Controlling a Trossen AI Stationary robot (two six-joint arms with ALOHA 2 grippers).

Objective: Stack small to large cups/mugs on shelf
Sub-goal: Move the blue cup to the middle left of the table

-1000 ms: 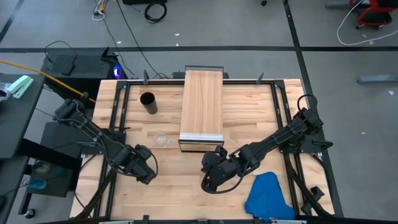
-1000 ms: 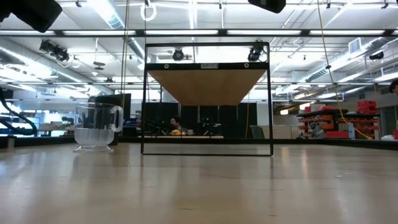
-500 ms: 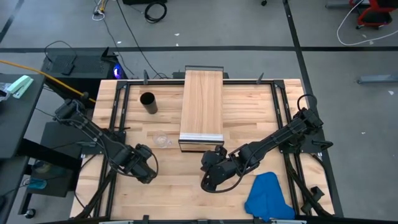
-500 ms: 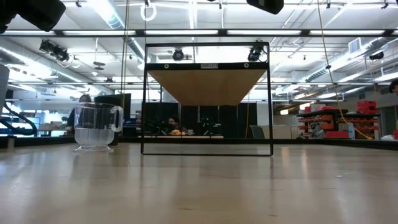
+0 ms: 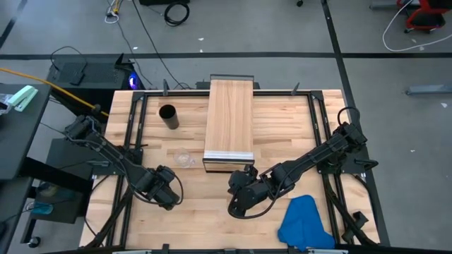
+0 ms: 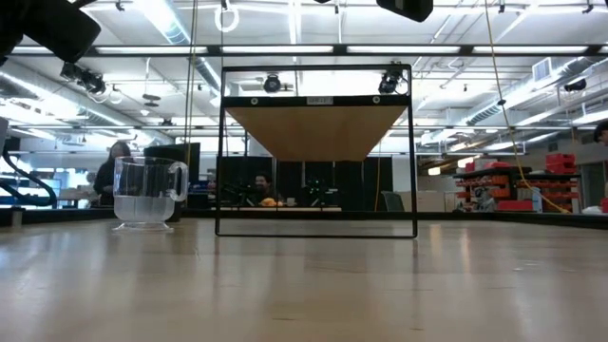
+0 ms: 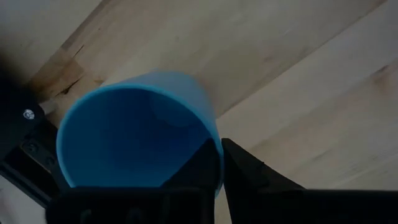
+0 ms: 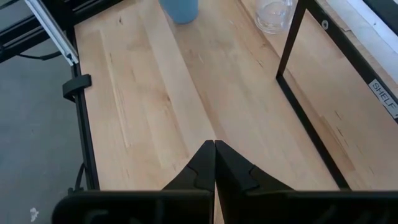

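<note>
Moved: our left gripper (image 7: 217, 180) shifted slightly, fingers pinching bright-blue plastic cup (image 7: 134, 134) rim | right gripper (image 8: 214, 163) fingers closed, empty | stacking not begun

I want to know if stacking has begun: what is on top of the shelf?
Nothing stands on the shelf; its wood top is bare. The black cup and glass mug stand on the table beside it. Underneath is hidden from above.

Three cups: one glass mug (image 6: 147, 193), one blue cup (image 7: 137, 134), one black cup (image 5: 168, 115).
</note>
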